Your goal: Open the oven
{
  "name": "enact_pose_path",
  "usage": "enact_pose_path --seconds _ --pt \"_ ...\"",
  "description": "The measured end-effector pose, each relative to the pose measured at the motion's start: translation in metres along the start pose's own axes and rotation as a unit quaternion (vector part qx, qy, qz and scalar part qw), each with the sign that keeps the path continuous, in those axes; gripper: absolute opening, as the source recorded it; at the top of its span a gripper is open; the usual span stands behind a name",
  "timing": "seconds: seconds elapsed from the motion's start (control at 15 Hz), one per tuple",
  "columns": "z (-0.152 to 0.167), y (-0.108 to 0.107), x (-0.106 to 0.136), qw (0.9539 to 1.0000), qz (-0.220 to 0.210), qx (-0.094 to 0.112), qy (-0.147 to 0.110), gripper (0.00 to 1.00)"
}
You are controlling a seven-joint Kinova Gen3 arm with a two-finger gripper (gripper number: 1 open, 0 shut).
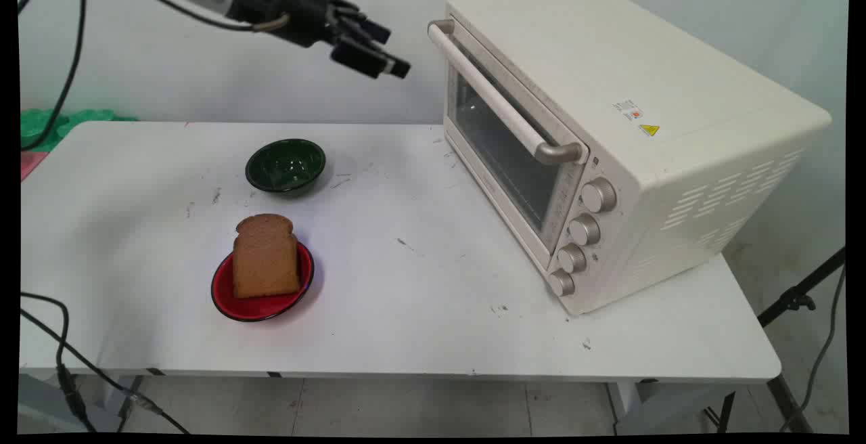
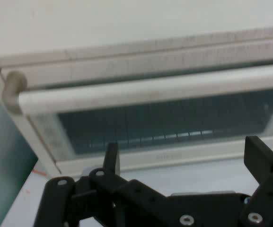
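Fingers (image 2: 255,156) of the gripper (image 1: 379,59) stand wide apart and hold nothing, as the hand view shows with 1 fingertip at the left and 1 at the right. In the main view the gripper hangs high above the table (image 1: 419,295), pointing at the oven (image 1: 629,139) and near the far end of its handle (image 1: 497,102), but apart from it. The door looks closed, with the glass (image 2: 174,123) under the handle and the rack faintly visible behind. Risk lies mostly in this closeness: a hand this wide and angled could clip the handle's end bracket (image 2: 12,90) or the door frame rather than straddle the bar, and a hard push might slide the oven, which sits skewed with 1 corner near the table's right edge. Hanging cables (image 1: 67,78) could drag across the table's left side. Down on the table, well apart from the hand, the bread (image 1: 265,256) lies on the red plate (image 1: 260,305), with the green bowl (image 1: 285,165) just behind; a slice like that could shift at a light knock.
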Motion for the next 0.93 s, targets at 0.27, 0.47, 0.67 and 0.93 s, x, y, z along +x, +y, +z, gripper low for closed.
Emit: enact_pose_path --seconds 0.27,0.47,0.67,0.93 --pt "0.02 0.001 0.026 1.0 0.005 0.006 0.003 0.0" --pt "0.038 0.0 0.043 0.9999 0.009 0.015 0.001 0.0" --pt "0.054 -0.002 0.053 0.9997 0.01 0.022 -0.007 0.0" --pt "0.073 -0.003 0.06 0.9993 0.01 0.027 -0.022 0.0"
